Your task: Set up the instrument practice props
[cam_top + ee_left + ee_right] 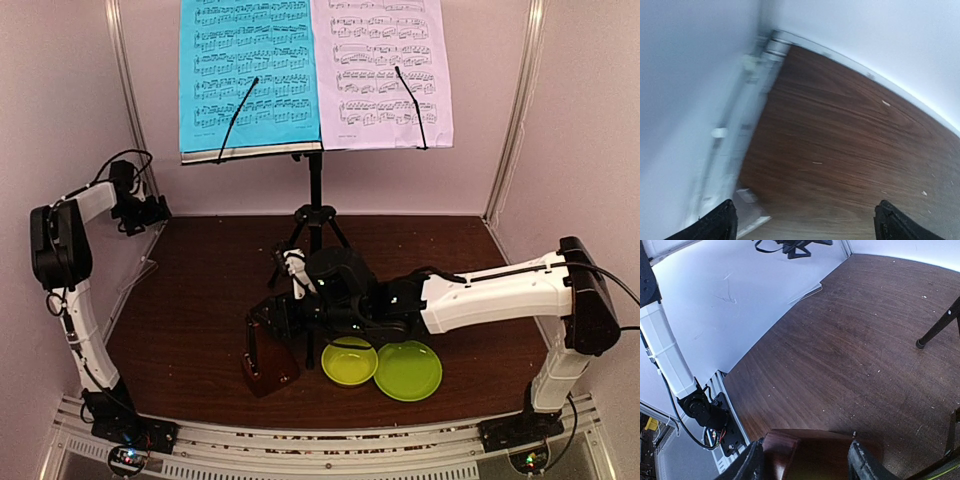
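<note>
Left arm: white shells, black joint housings, loose black cable at wrist | Right arm: white shells, black elbow housing, black cable along forearm | Fingers: black

even soft light, left wrist view motion-blurred, curved edges, others sharp

The music stand is black. On it, a cyan sheet fills the left half and a pale lilac sheet the right, both printed with black staves of notes. In front of the stand are a glossy reddish-brown metronome, a lime-green bowl and a lime-green plate, on a dark brown wood-grain table.
</note>
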Motion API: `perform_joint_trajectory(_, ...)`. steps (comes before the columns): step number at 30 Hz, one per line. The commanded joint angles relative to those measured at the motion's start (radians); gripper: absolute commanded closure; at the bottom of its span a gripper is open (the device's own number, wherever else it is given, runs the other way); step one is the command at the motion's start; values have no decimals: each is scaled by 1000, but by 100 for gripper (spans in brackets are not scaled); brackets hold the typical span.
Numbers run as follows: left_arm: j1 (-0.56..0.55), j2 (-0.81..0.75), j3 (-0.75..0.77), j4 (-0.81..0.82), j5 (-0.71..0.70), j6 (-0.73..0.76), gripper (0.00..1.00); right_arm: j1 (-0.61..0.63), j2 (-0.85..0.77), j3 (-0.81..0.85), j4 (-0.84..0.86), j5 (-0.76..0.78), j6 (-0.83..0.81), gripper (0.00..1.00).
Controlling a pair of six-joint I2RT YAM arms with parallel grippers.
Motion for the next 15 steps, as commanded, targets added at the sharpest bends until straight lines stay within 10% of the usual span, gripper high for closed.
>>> perform_joint_trajectory(1, 93, -38, -83, 45, -61, -23, 2, 3, 10, -15, -33, 6, -18, 43)
perform_joint_trajectory(15, 136, 102, -96, 21, -33, -55, 2, 5, -3, -31, -24, 12, -18, 42)
